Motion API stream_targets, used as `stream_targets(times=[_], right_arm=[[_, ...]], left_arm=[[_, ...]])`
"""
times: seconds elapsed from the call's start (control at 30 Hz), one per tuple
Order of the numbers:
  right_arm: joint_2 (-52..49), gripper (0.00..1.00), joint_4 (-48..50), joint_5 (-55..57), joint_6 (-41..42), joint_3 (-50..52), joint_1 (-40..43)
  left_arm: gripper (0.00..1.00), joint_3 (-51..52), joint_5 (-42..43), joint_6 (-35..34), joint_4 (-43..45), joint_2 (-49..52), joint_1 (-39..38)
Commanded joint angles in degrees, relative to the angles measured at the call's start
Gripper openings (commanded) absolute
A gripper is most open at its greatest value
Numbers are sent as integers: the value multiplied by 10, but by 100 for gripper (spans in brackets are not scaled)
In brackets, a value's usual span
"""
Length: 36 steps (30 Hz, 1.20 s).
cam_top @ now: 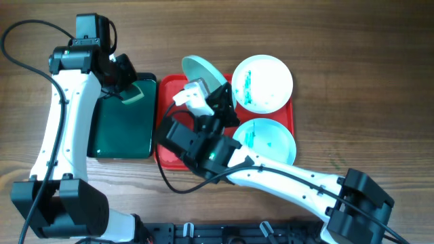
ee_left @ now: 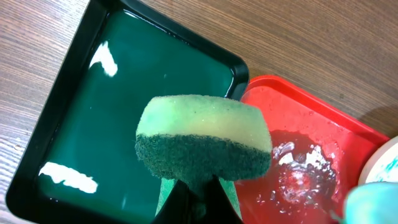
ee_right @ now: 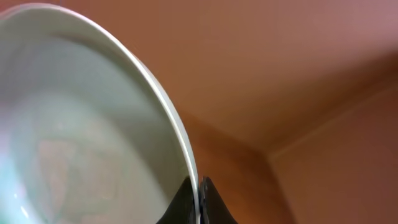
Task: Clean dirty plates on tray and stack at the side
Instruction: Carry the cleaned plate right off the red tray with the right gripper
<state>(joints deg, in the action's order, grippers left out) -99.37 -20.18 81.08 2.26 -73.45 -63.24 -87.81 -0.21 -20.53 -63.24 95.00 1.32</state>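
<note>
- The left gripper (cam_top: pixel 127 87) (ee_left: pixel 198 196) has its fingers pressed onto a sponge (cam_top: pixel 133 93) (ee_left: pixel 204 140), which sits clamped between the tips.
- The sponge's long axis runs crosswise to the fingers. Its dark green scouring layer faces back toward them and its pale yellow-green layer faces away.
- Below and beyond those fingers lies the dark green tray (cam_top: pixel 121 125) (ee_left: pixel 93 124), with a shiny film of water in it. The sponge hangs over the tray corner nearest the red one.
- The red tray (cam_top: pixel 167 154) (ee_left: pixel 292 118) sits just beside the green tray, to the right of the left fingers. Its floor there is wet with small bubbles (ee_left: pixel 301 171).
- The tilted plate (cam_top: pixel 202 70) (ee_right: pixel 81 124) is raised off the red tray's floor and stands on edge, leaning.
- From overhead it looks like a narrow oval. Its long axis slants from far upper left down to the right fingers.
- The right gripper (cam_top: pixel 217 92) (ee_right: pixel 198 198) pinches that plate's rim. One fingertip sits inside the bowl and one outside, and the pale teal face rises away from the tips.
- To the right of those fingers, two plates lie flat on the red tray, with teal smears on them: the upper plate (cam_top: pixel 262 83) and the lower plate (cam_top: pixel 266 140).
</note>
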Motion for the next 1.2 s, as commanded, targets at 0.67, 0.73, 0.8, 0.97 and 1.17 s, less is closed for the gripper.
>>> stream_targets(times=[0.67,0.73,0.8,0.97,1.17], right_arm=[[17,4,-142,-307,158,-11,20],[35,4,-153,-415,182,-11,49],[61,4,-155,-524,189,-11,88],[123,4,-178,-839,188,-11,283],[127,4,-241,-1005,196,-11,514]], left_arm=[[4,-2,-10,-5,2,5,5],[4,-2,-10,-5,2,5,5],[4,-2,-10,-5,2,5,5],[4,-2,-9,-5,2,5,4],[4,-2,-9,-5,2,5,4]])
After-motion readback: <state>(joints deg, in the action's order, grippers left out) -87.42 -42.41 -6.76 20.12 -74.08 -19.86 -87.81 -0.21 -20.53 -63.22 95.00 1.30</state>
